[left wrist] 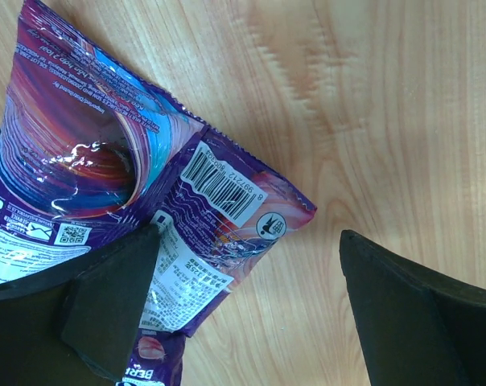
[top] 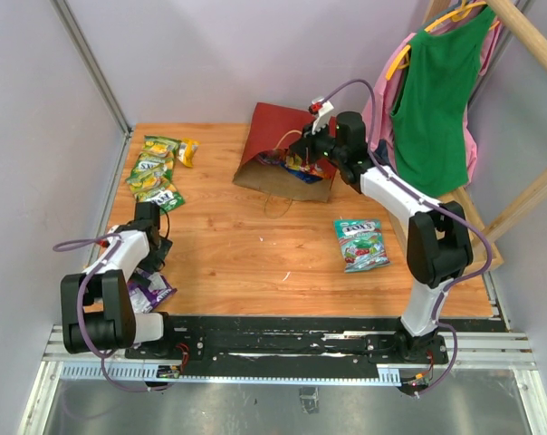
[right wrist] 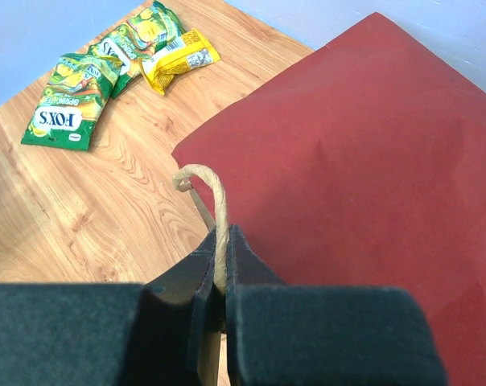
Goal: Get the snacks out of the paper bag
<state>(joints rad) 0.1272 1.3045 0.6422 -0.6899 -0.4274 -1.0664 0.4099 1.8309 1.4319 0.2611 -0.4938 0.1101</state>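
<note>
The red paper bag (top: 278,136) lies on its side at the back middle, mouth toward me, with colourful packets (top: 296,165) showing inside. My right gripper (top: 307,143) is shut on the bag's beige loop handle (right wrist: 217,201) and holds the top edge up; the red bag side (right wrist: 364,153) fills its view. Green-yellow packets (top: 156,170) lie at the far left, also in the right wrist view (right wrist: 74,108). A teal-white packet (top: 360,243) lies right of centre. My left gripper (left wrist: 243,281) is open over the table, its left finger over a purple packet (left wrist: 90,161).
Green and pink garments (top: 432,100) hang on a wooden rack (top: 527,54) at the back right. A second beige handle (top: 275,207) lies on the table before the bag. Grey walls close in left and back.
</note>
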